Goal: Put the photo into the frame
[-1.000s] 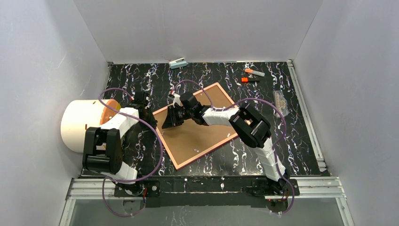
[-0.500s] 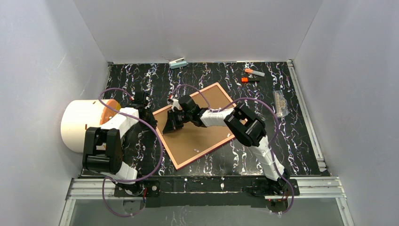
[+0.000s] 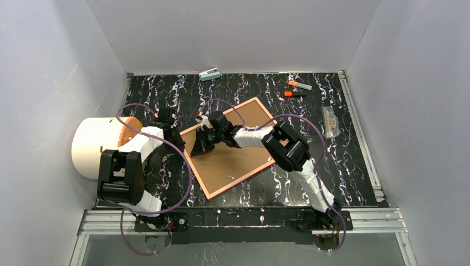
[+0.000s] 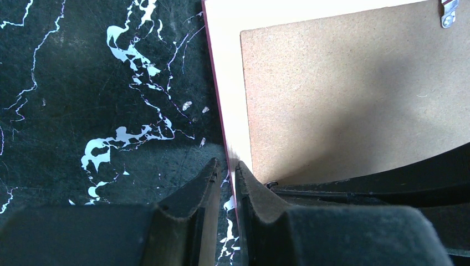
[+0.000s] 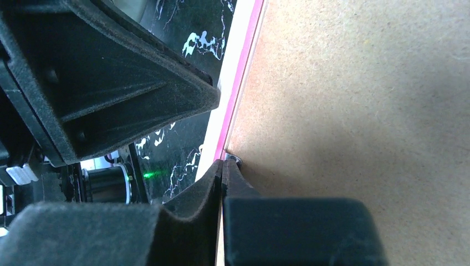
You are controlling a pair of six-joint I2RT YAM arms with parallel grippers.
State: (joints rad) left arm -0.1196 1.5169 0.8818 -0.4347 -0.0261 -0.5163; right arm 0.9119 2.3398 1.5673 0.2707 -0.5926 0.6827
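Observation:
The frame (image 3: 210,195) lies face down on the black marble table, its pink edge showing around the brown backing board (image 3: 233,158) that fills it. The photo is out of view. My left gripper (image 3: 177,136) is at the frame's left edge. In the left wrist view (image 4: 226,164) its jaws are a narrow gap apart with the frame's pink edge (image 4: 224,66) between them. My right gripper (image 3: 200,145) is shut. Its tips (image 5: 223,162) touch a small metal tab (image 5: 234,160) where the backing board (image 5: 360,111) meets the rim (image 5: 244,72).
A white cylinder with an orange end (image 3: 97,147) stands at the left. A small teal and white object (image 3: 209,73) lies at the back. Two orange-capped markers (image 3: 298,85) and a clear packet (image 3: 331,122) lie at the right. A metal hanger (image 4: 449,14) sits on the board.
My right arm has come down a little, its gripper closing at the frame's left edge. The left arm and the frame have not moved.

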